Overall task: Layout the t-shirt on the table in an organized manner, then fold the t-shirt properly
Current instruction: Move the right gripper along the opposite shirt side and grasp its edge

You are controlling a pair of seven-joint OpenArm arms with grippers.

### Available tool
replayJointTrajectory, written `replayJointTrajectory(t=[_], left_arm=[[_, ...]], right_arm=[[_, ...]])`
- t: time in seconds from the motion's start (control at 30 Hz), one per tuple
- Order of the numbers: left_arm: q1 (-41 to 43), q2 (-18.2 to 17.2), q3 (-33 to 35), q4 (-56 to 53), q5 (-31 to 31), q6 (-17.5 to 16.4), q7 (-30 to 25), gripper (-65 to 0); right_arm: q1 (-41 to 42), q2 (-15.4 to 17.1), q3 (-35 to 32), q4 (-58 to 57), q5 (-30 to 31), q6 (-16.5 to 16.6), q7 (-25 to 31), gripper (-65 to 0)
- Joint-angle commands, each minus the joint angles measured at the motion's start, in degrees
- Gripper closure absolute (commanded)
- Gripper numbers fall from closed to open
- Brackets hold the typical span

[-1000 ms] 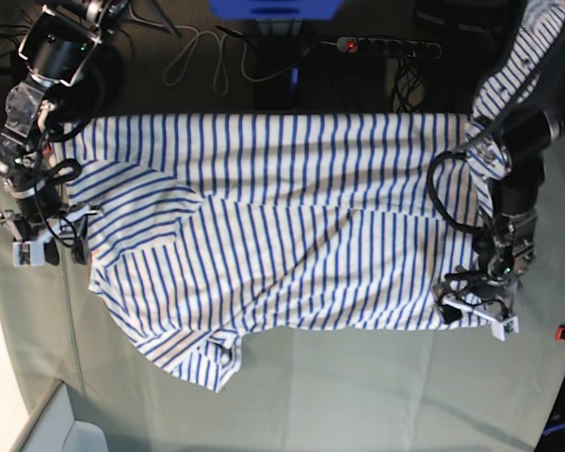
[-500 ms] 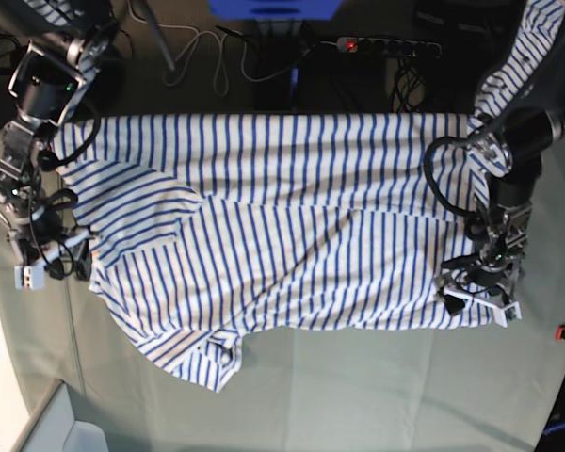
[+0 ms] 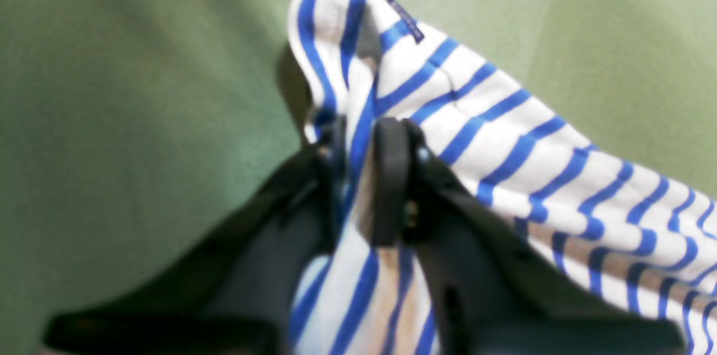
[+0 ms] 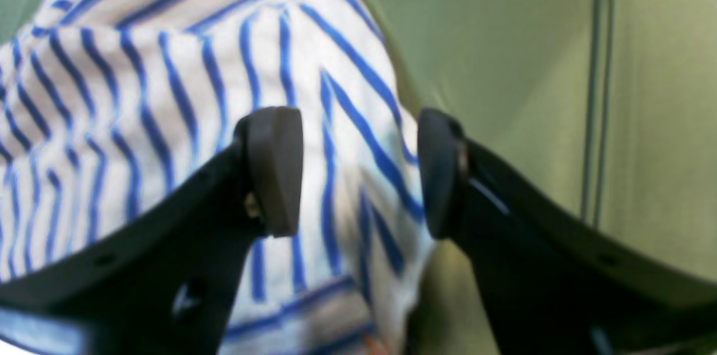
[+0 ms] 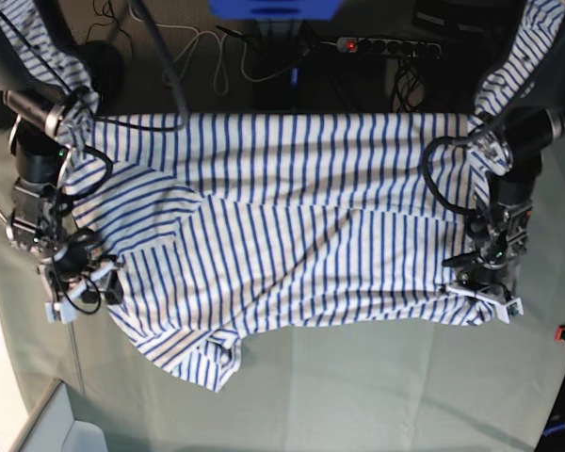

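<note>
Base view: t-shirt lies spread across the tabletop. Left tool, at 3 o'clock, pinches its corner near the dark tag; right tool, at 9 o'clock, gapes wide over the hem.

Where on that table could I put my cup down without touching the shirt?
Bare table runs along the near edge, below the t-shirt, widest toward the near right corner. The middle is all cloth. The sides are crowded: left gripper pinches a corner, right gripper hovers open.
</note>
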Motion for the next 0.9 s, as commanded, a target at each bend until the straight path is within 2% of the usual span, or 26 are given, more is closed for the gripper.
replayJointTrajectory(t=[0.0,0.03,0.2,0.37,0.6,0.87], left_arm=[[-1.2,-0.1,0.0,0.3,0.2,-0.6,1.0,-3.8],[-1.2,0.0,0.0,0.3,0.2,-0.6,1.1,0.0],[-1.1,0.0,0.1,0.3,0.2,-0.6,1.1,-0.2],[-0.4,0.0,0.1,0.4,0.2,-0.7,1.1,-0.2],[-0.3,0.1,0.1,0.3,0.2,-0.7,1.1,-0.2],[-0.3,-0.2,0.1,0.0,0.3,-0.7,1.1,-0.2]], right_arm=[[1.9,1.0,0.1,-0.5,0.8,0.0,3.1,-34.4],[2.3,1.0,-0.4,-2.1,0.7,0.0,4.3,-35.2],[2.0,1.4,-4.5,-3.9,0.7,-0.1,5.6,-35.9],[2.0,1.6,-9.8,-5.8,0.7,-4.7,5.8,-35.9],[2.2,1.8,-10.1,-5.8,0.7,-11.2,5.8,-35.9],[1.9,1.4,-10.2,-6.9,0.7,-11.4,5.7,-35.9]])
